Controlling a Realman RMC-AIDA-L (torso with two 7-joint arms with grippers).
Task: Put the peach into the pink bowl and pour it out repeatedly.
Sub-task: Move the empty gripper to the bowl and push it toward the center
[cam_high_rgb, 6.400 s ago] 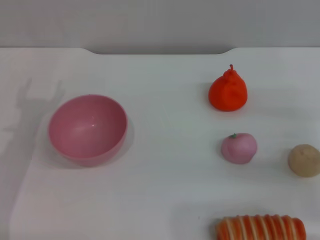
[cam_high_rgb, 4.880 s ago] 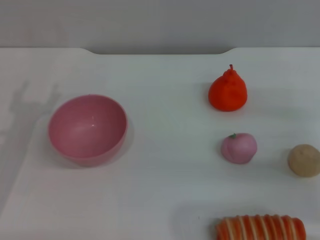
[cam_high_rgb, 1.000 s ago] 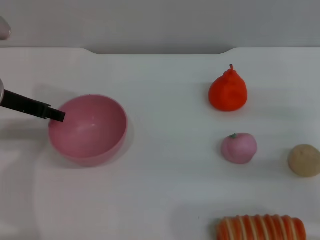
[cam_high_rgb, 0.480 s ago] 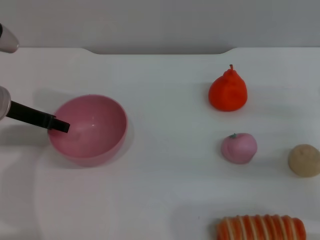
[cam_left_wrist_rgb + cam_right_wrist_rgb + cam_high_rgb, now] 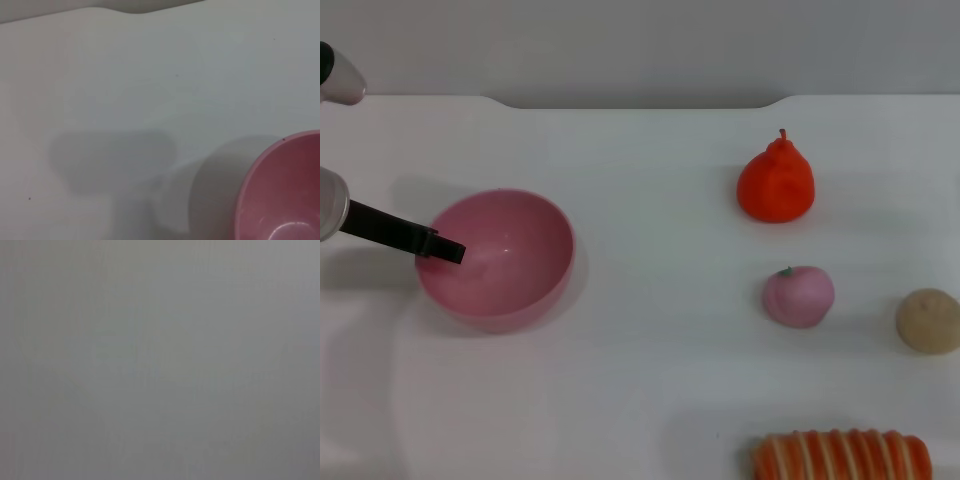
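Peach [image 5: 799, 297] on the bench, outside the bowl [image 5: 496, 258] — nothing done. Left tool [image 5: 442, 248] at bowl rim; opening cannot be told.

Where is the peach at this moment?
In the head view, the peach lies on the table's right side, in front of the orange-red pear and left of the beige ball, far from the pink bowl.

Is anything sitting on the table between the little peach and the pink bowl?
No, nothing visible. The peach sits on the robot's right, the pink bowl on its left, with only bare white table between. The orange pear stands farther back, off that line. The left pincer is at the bowl's rim.
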